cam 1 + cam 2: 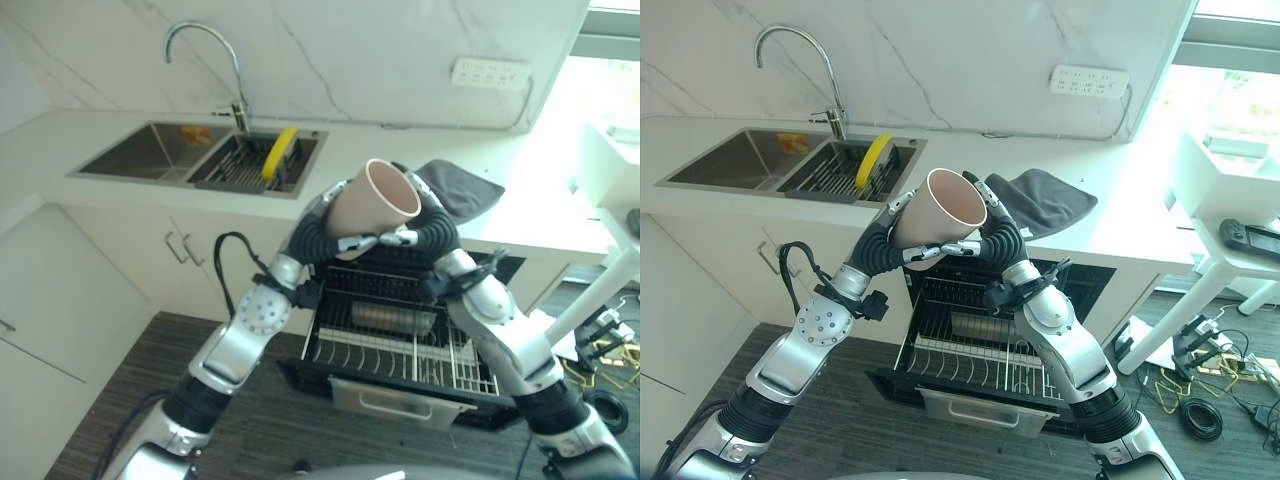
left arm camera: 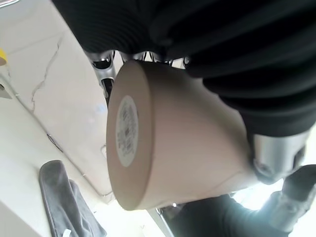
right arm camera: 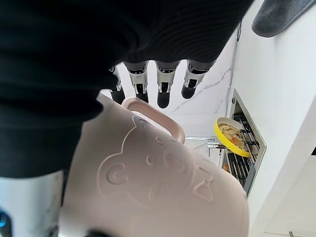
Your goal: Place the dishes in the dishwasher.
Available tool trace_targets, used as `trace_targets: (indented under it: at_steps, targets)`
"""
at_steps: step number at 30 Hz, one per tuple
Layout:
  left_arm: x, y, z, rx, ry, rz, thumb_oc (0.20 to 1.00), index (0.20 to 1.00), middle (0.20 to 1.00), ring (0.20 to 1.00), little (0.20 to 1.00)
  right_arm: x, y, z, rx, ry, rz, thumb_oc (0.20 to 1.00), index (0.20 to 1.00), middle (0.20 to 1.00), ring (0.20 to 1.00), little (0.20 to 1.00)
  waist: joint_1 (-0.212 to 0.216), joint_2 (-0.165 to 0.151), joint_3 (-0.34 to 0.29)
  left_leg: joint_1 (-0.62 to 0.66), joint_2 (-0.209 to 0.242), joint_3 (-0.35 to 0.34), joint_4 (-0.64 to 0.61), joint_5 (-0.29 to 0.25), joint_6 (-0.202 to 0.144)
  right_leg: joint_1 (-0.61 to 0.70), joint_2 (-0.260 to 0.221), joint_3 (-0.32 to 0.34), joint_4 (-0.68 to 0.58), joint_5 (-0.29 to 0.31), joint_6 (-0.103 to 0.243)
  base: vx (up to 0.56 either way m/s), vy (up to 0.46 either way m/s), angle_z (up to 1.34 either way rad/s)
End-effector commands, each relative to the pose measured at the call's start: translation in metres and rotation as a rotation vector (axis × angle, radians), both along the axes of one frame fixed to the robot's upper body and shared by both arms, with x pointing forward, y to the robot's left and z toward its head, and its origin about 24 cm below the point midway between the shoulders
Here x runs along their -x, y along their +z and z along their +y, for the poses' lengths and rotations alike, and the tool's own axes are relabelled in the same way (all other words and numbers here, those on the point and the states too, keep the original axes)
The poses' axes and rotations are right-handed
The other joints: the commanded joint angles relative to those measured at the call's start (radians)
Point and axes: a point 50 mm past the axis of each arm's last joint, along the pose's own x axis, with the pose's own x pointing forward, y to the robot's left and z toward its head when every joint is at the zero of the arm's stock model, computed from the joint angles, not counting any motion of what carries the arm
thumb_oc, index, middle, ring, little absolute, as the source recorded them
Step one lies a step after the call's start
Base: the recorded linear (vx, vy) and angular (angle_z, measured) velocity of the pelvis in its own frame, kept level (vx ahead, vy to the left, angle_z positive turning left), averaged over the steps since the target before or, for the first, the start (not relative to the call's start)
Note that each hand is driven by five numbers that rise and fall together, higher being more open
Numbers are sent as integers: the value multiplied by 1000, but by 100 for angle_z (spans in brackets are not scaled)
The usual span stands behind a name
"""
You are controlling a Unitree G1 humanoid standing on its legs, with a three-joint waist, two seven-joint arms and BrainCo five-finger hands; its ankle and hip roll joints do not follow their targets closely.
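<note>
A beige cup (image 1: 370, 205) with a handle (image 3: 155, 116) and an embossed face is held tilted in the air, mouth up and to the right. It hangs above the pulled-out dishwasher rack (image 1: 400, 350). My left hand (image 1: 312, 240) wraps it from the left, with the cup's flat base (image 2: 126, 133) in its wrist view. My right hand (image 1: 435, 232) closes on it from the right, and both hands' fingers meet under the cup. A yellow plate (image 1: 280, 152) stands on edge in the sink's drying rack.
The double sink (image 1: 150, 150) and tap (image 1: 235, 70) lie on the white counter at back left. A grey cloth (image 1: 460, 188) lies on the counter behind the cup. A greyish item (image 1: 395, 318) lies in the rack. A white table (image 1: 1230, 190) stands at right.
</note>
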Motion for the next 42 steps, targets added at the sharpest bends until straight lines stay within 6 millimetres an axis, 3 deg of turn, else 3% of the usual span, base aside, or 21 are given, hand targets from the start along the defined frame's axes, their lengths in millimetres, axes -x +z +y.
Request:
trace_targets:
  at_steps: [1, 19, 20, 21, 23, 24, 42]
  targets:
    - [1, 42, -3, 35, -51, -178, 200, 200, 200, 200, 200, 2, 57, 13, -109, 62, -237, 1000, 1000, 1000, 1000, 1000, 13, -30, 22, 114, 53, -21, 7, -172, -43, 11, -33, 50, 5, -56, 27, 0, 0, 0]
    - [-2, 44, -6, 31, -52, -178, 200, 200, 200, 200, 200, 3, 62, 18, -113, 88, -251, 1000, 1000, 1000, 1000, 1000, 14, -32, 22, 108, 54, -19, 7, -163, -42, 6, -34, 49, 2, -47, 24, -12, 1, 0]
    - [-2, 45, -6, 31, -53, -177, 200, 200, 200, 200, 200, 3, 62, 18, -112, 89, -249, 953, 953, 953, 953, 953, 14, -32, 22, 108, 54, -20, 7, -163, -42, 6, -34, 49, 2, -47, 24, 0, 0, 0]
    - [-2, 46, -6, 32, -54, -176, 200, 200, 200, 200, 200, 2, 61, 19, -111, 91, -247, 671, 671, 671, 671, 671, 14, -31, 21, 112, 55, -21, 7, -171, -44, 11, -34, 49, 2, -54, 26, 0, 0, 0]
    - [-2, 47, -6, 33, -54, -174, 200, 200, 200, 200, 200, 3, 62, 19, -106, 93, -250, 250, 250, 250, 250, 250, 15, -31, 21, 113, 55, -21, 7, -171, -43, 11, -34, 49, 2, -55, 26, 0, 0, 0]
    - [-1, 48, -6, 32, -56, -176, 200, 200, 200, 200, 200, 3, 62, 20, -104, 97, -252, 200, 200, 200, 200, 200, 15, -32, 24, 109, 55, -20, 7, -162, -42, 7, -34, 48, 3, -47, 24, 0, 0, 0]
    - [-2, 48, -9, 34, -55, -174, 200, 200, 200, 200, 200, 4, 62, 22, -69, 127, -265, 200, 200, 200, 200, 200, 14, -36, 27, 105, 54, -21, 7, -162, -42, 3, -35, 53, 3, -45, 25, -7, -1, 0]
